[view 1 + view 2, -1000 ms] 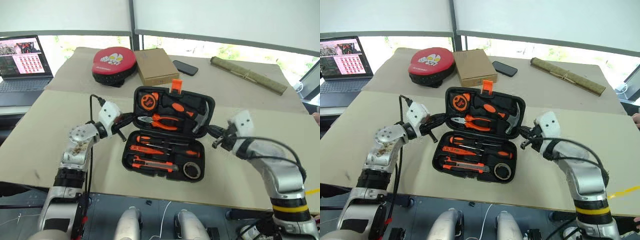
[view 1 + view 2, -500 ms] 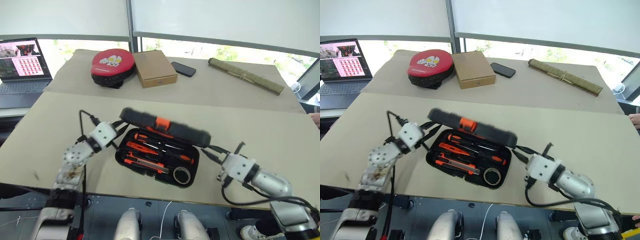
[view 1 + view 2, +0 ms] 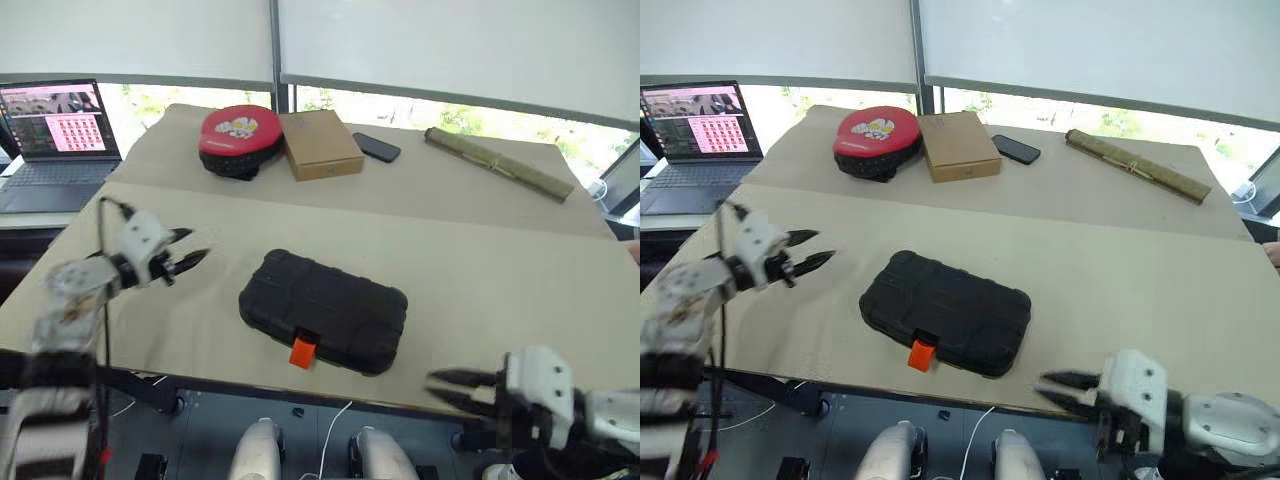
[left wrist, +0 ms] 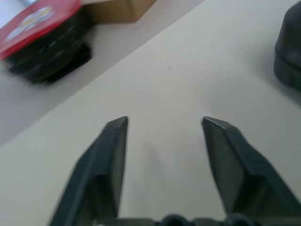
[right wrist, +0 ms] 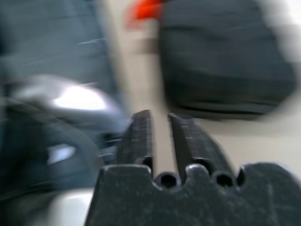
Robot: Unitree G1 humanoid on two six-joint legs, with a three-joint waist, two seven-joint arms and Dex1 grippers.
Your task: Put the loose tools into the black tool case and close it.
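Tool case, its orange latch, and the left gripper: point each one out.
black tool case (image 3: 325,308): left eye view, middle of the closed lid.
orange latch (image 3: 302,351): left eye view, on the tab at the case's near edge.
left gripper (image 4: 164,123): left wrist view, midway between its two spread fingertips.

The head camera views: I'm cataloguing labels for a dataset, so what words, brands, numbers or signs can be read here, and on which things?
Nothing can be read for certain.
Red-and-black round pad: a white and yellow emblem, too small to read.
Laptop screen: a grid of small pictures, any text too small to read.
Cardboard box: no print to be seen.
Black tool case, shut, with its orange latch: moulded ribs, no lettering to be seen.
Phone: dark, no text.
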